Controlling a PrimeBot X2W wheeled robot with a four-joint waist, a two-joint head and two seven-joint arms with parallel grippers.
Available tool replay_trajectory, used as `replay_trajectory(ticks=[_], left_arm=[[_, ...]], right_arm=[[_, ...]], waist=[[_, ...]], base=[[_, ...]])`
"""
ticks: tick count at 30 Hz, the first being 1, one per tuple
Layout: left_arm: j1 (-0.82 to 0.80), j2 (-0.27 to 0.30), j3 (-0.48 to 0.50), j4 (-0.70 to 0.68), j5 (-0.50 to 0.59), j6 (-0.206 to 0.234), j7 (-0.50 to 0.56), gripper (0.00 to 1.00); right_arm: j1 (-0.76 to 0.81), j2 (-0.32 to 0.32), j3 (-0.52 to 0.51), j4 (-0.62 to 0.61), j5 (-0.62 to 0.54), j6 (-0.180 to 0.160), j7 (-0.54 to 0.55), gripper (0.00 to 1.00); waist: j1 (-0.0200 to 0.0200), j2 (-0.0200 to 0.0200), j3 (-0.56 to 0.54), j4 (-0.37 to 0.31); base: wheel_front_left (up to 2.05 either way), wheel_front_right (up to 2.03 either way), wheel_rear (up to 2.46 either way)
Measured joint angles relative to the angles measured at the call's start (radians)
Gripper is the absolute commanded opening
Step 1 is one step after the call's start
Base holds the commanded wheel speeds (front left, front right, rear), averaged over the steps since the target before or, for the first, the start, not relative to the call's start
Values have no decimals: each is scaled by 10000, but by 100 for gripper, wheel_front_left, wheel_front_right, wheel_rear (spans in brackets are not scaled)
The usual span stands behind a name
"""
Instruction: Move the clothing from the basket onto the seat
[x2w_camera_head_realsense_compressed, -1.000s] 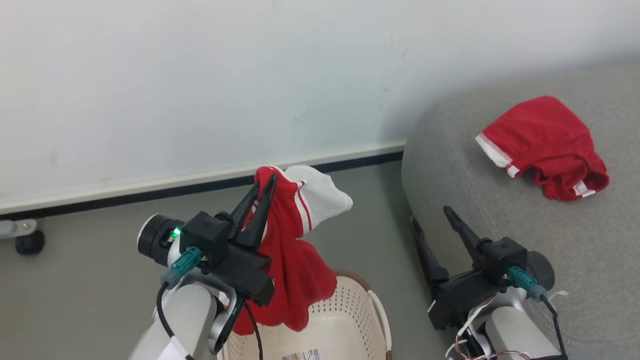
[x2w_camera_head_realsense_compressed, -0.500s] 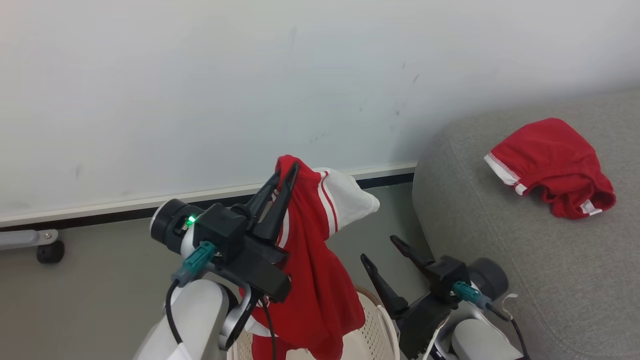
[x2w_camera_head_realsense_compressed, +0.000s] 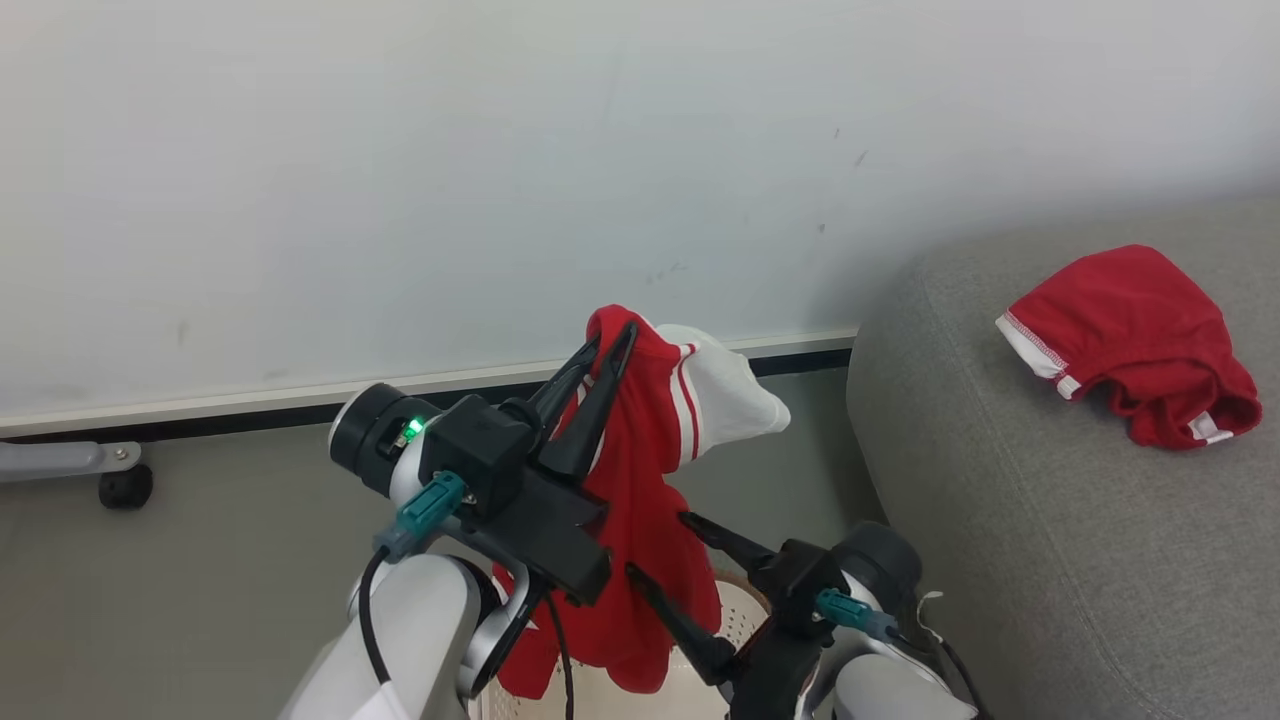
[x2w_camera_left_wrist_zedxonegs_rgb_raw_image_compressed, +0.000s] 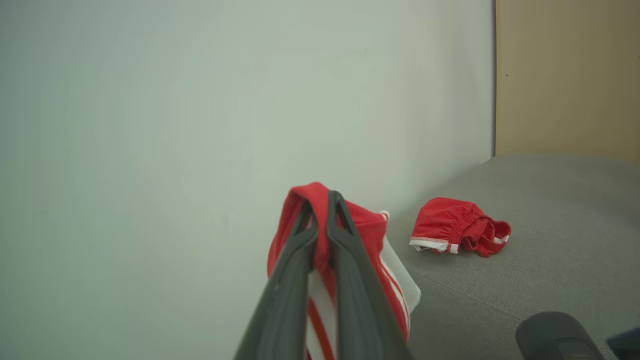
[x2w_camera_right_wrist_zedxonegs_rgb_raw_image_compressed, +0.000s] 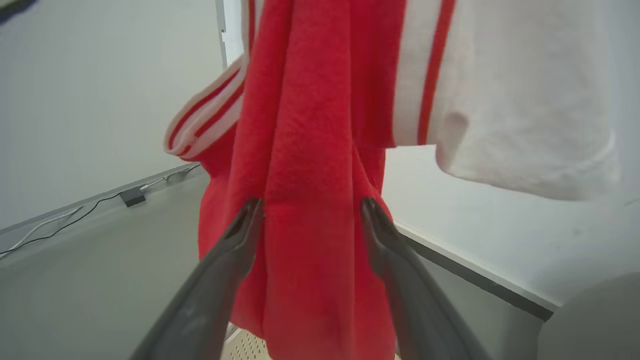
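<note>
a striped red garment (x2w_camera_head_realsense_compressed: 650, 480) is held pinched in the closed left gripper (x2w_camera_head_realsense_compressed: 615, 335), left of the rounded edge of the seat (x2w_camera_head_realsense_compressed: 1050, 520) across open floor (x2w_camera_head_realsense_compressed: 200, 600); its hanging cloth is flanked by the wide-spread right gripper (x2w_camera_head_realsense_compressed: 658, 543).

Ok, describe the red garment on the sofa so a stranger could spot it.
Look to the big grey sofa on the right. On its cushion lies a crumpled red garment with a white stitched hem. Unlike the striped garment pinched in the left hand, nothing holds it.
</note>
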Motion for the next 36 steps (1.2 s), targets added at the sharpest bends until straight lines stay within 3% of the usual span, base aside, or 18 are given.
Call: replay_trajectory(ticks=[13,14,15,16,17,28,29,31,32,33,36], left_arm=[[-380,-161,-395,-430,-255,-71,481,0],[-384,-169,-407,-453,-263,-71,499,0],[-387,-173,-410,-468,-267,-71,522,0],[-389,-176,-410,-481,-288,-71,525,0],[-389,-178,-405,-489,-316,-71,554,0],[-146,104,270,-328,-550,242,614,0],[-47,128,326,-265,-575,282,614,6],[146,184,445,-130,-623,299,612,44],[232,209,500,-92,-623,368,610,88],[310,249,531,-59,-627,378,594,100],[529,320,658,0,-830,470,539,100]], right_arm=[[-1662,-17,1438,1160,1104,10,0,100],[-1713,-13,1509,1229,1193,10,2,92],[-1756,-8,1561,1269,1292,10,0,36],[-1778,-8,1615,1289,1427,10,0,11],[-1784,-10,1678,1298,1557,10,0,0],[-2210,-8,2038,1080,2401,10,2,0],[-2235,-4,2015,1055,2451,10,2,0],[-2278,-2,1935,1043,2548,10,2,0],[-2321,-6,1875,1043,2615,10,2,0],[-2364,-8,1801,1039,2696,10,2,0],[-2393,-8,1526,1024,2803,10,2,0]], waist=[[0,0,139,261],[0,0,148,281],[0,0,157,300],[0,0,167,319],[0,0,178,335],[0,0,268,98],[0,0,273,41],[0,0,283,-80],[1,0,287,-144],[0,0,289,-208],[0,0,295,-417]], base=[[0,0,0],[0,0,0],[0,0,0],[0,0,0],[0,0,0],[0,0,0],[0,0,0],[0,0,0],[0,0,0],[0,0,0],[0,0,0]])
